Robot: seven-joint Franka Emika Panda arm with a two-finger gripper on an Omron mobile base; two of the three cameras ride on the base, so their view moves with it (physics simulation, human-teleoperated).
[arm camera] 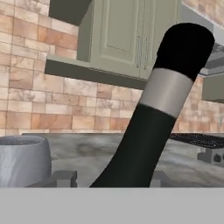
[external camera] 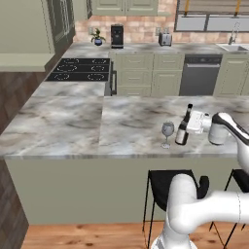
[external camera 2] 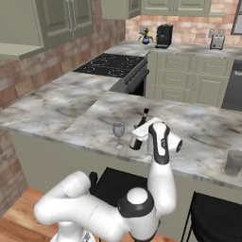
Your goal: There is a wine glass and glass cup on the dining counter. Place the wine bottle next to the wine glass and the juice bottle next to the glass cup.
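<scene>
The gripper (external camera: 190, 122) is closed on the wine bottle (external camera: 184, 127), gripping its body from the side; the bottle is held tilted over the dining counter (external camera: 73, 124) just beside the wine glass (external camera: 168, 132), near the front edge. The bottle looks stiff, smooth and likely heavy and slippery, tall enough to tip; a grip low on the body seems surer than on the neck. The thin-stemmed glass looks fragile, so a sideways nudge could topple it.
</scene>
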